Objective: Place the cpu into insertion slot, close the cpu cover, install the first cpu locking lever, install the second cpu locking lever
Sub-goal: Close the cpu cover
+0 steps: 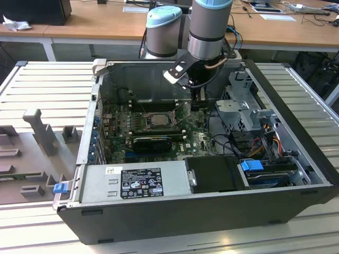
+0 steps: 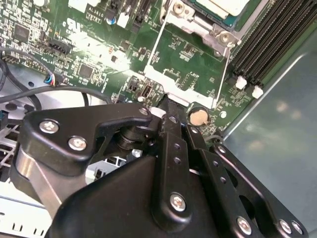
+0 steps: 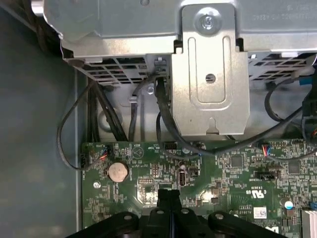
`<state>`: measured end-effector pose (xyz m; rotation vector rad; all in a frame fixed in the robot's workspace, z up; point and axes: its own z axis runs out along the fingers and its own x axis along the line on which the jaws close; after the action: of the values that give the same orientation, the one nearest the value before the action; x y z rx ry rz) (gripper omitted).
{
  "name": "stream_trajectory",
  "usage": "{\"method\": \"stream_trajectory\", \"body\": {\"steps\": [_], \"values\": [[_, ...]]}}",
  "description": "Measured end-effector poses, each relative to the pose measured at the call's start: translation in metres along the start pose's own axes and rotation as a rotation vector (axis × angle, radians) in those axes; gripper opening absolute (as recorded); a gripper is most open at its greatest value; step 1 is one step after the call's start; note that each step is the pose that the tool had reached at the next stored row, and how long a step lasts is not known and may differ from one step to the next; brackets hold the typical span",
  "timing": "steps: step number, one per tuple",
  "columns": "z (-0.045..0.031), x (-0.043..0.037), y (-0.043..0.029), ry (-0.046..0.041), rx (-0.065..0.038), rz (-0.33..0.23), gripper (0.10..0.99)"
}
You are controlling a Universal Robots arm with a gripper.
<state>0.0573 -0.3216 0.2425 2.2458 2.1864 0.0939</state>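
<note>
Computer case (image 1: 175,211): open, lying on the ribbed worktop (image 1: 42,84).
Motherboard (image 1: 198,140): green, inside the case.
Gripper (image 1: 199,100): fingers closed together, holding nothing, just above the motherboard, near a coin cell battery (image 3: 118,171).
Insertion slot (image 1: 168,123): to the exterior view's left of the gripper.
Cpu (image 1: 157,119): pale face up, seated in the insertion slot.

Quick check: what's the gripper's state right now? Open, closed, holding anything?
Gripper: closed, with nothing visible in its grasp.
</note>
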Motion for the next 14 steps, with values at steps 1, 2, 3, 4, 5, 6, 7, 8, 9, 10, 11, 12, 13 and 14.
{"method": "stream_trajectory", "body": {"steps": [1, 2, 3, 4, 5, 6, 7, 8, 9, 10, 11, 12, 13, 14], "values": [[0.0, 0.0, -0.0003, 0.0, 0.0, 0.0, 0.106], [0.0, 0.0, -0.0005, -0.0001, 0.0, 0.0, 0.106], [0.0, 0.0, -0.0008, 0.0, 0.0, 0.0, 0.106], [-0.0001, 0.0, -0.0014, -0.0001, 0.0, 0.0, 0.106], [0.0, 0.0, -0.0015, 0.0, 0.0, 0.0, 0.106], [-0.0001, 0.0, -0.0018, 0.0, 0.0, 0.0, 0.106], [-0.0001, 0.0, -0.0025, 0.0, 0.0, 0.0, 0.106], [-0.0001, 0.0, -0.0032, 0.0, 0.0, 0.0, 0.106], [-0.0002, -0.0001, -0.004, -0.0001, 0.0, 0.0, 0.106], [-0.0002, -0.0001, -0.0043, 0.0, 0.0, 0.0, 0.106], [-0.0002, -0.0001, -0.0046, 0.0, 0.0, 0.0, 0.106], [-0.0003, -0.0001, -0.0048, -0.0001, 0.0, 0.0, 0.106], [-0.0002, -0.0001, -0.0048, 0.0, 0.0, 0.0, 0.106], [-0.0002, -0.0001, -0.005, 0.0, 0.0, 0.0, 0.106]]}}
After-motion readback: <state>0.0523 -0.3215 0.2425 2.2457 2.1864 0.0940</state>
